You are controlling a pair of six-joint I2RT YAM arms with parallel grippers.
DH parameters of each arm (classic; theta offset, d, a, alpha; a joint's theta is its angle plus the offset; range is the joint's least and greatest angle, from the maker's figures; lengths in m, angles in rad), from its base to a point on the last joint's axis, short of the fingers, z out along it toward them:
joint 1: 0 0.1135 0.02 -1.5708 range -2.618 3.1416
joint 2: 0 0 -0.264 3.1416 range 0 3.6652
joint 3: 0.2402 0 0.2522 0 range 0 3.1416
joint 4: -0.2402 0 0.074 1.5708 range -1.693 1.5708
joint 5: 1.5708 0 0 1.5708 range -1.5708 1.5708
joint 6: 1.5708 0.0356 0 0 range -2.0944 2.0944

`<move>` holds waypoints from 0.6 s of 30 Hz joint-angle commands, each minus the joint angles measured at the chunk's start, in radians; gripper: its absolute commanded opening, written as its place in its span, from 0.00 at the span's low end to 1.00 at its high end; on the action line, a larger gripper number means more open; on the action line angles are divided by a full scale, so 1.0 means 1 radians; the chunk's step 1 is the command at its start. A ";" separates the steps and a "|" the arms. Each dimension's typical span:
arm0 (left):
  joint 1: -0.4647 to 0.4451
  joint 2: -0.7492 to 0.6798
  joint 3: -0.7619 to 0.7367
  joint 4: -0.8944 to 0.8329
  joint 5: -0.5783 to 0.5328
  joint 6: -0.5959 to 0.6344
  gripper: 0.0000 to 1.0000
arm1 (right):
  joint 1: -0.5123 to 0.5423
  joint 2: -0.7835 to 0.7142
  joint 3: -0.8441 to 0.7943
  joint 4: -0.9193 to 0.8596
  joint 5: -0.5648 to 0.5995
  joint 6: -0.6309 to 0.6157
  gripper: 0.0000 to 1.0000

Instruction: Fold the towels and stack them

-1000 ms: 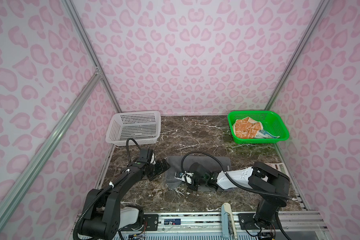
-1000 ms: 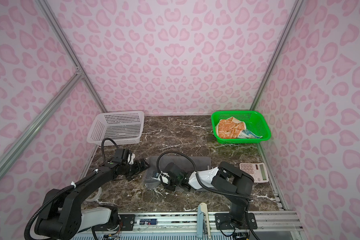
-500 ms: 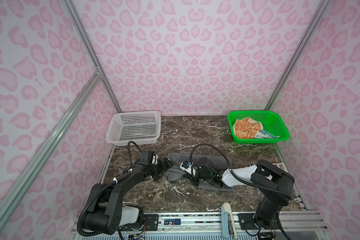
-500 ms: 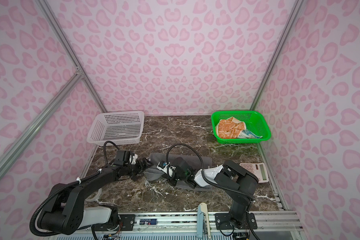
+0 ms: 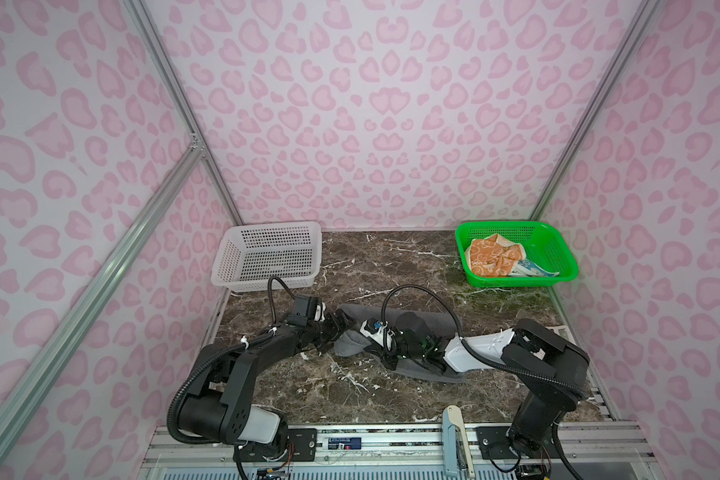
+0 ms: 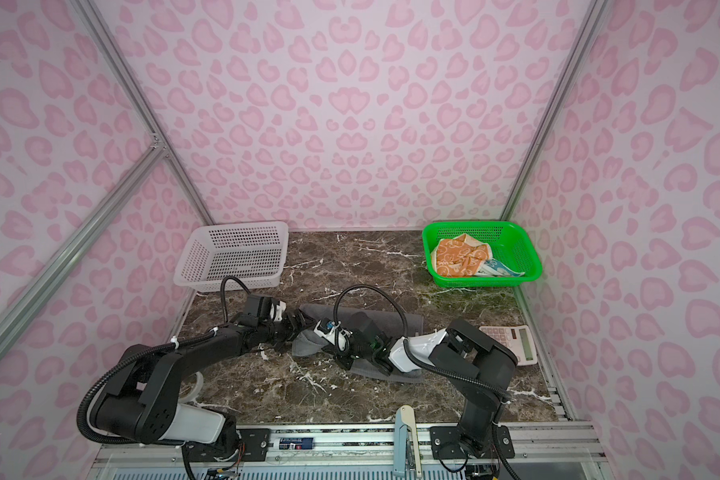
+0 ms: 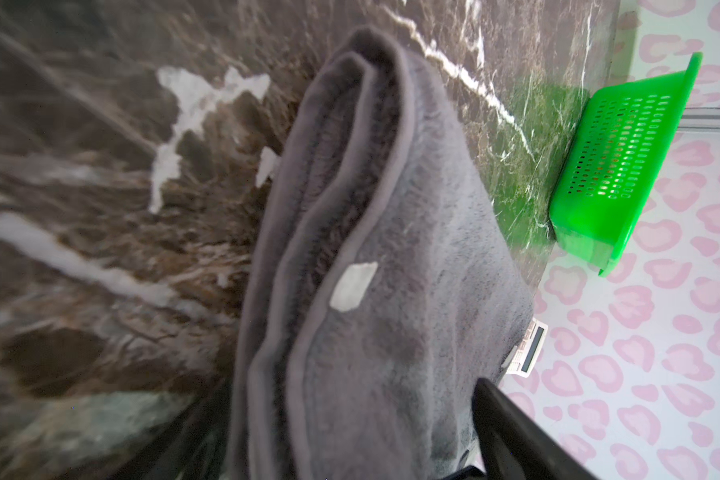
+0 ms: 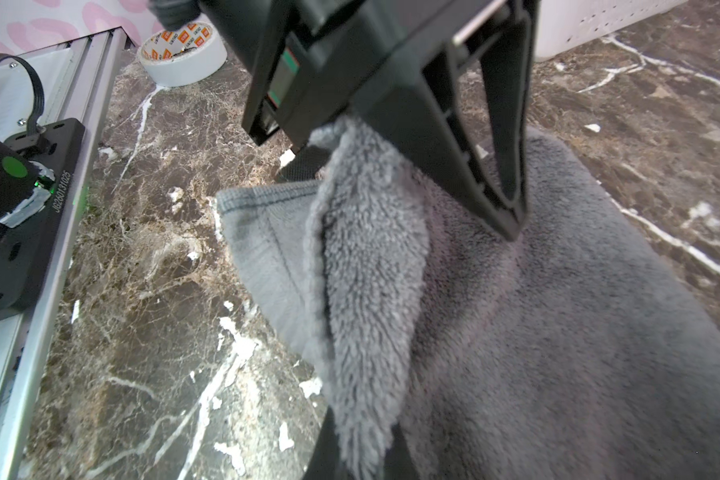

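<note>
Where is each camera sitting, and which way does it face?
Top views: high above the bases, facing down over the table; left arm, right arm show.
Left wrist: faces along the grey towel toward the green basket; left tool shows.
Right wrist: faces the towel's raised flap; right tool, left tool show.
Shared: grey towel, all views.

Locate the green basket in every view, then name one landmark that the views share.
In a top view: green basket at the table's far right corner.
In a top view: green basket at that far right corner too.
Left wrist: green basket past the grey towel, by the wall.
Right wrist: not in it.
Shared landmark: grey towel, seen in all four.
</note>
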State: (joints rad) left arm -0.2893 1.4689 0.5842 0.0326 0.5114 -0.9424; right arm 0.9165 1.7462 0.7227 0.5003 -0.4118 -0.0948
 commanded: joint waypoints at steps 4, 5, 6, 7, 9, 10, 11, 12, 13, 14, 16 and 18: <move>-0.024 0.037 0.036 0.035 -0.028 -0.021 0.71 | 0.002 0.006 -0.009 0.037 0.004 -0.010 0.00; -0.024 0.036 0.041 0.033 -0.033 -0.020 0.67 | 0.002 0.005 -0.011 0.039 0.005 -0.010 0.00; -0.024 0.035 0.048 0.025 -0.040 -0.014 0.62 | 0.004 0.004 -0.013 0.040 0.005 -0.012 0.01; -0.024 0.032 0.057 0.016 -0.046 -0.007 0.56 | 0.005 0.000 -0.017 0.038 0.008 -0.015 0.03; -0.025 0.030 0.077 0.001 -0.052 0.007 0.44 | 0.009 -0.007 -0.024 0.035 0.020 -0.021 0.10; -0.023 0.029 0.089 -0.010 -0.054 0.016 0.38 | 0.012 -0.013 -0.026 0.031 0.029 -0.023 0.16; -0.022 0.028 0.099 -0.019 -0.053 0.025 0.29 | 0.013 -0.018 -0.029 0.028 0.037 -0.025 0.21; -0.023 0.030 0.113 -0.032 -0.056 0.038 0.22 | 0.015 -0.024 -0.030 0.023 0.049 -0.026 0.27; -0.022 0.032 0.129 -0.048 -0.059 0.053 0.16 | 0.017 -0.034 -0.031 0.016 0.064 -0.024 0.35; -0.022 0.034 0.143 -0.063 -0.061 0.068 0.07 | 0.016 -0.041 -0.029 0.002 0.079 -0.017 0.41; -0.021 0.040 0.182 -0.102 -0.067 0.115 0.04 | 0.012 -0.064 -0.017 -0.041 0.115 0.008 0.51; -0.019 0.046 0.229 -0.145 -0.081 0.172 0.04 | 0.008 -0.096 -0.017 -0.073 0.152 0.046 0.63</move>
State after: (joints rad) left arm -0.3115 1.5047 0.7612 -0.0555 0.4580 -0.8654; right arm 0.9291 1.6745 0.7006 0.4690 -0.3367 -0.0948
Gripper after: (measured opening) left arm 0.105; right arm 0.601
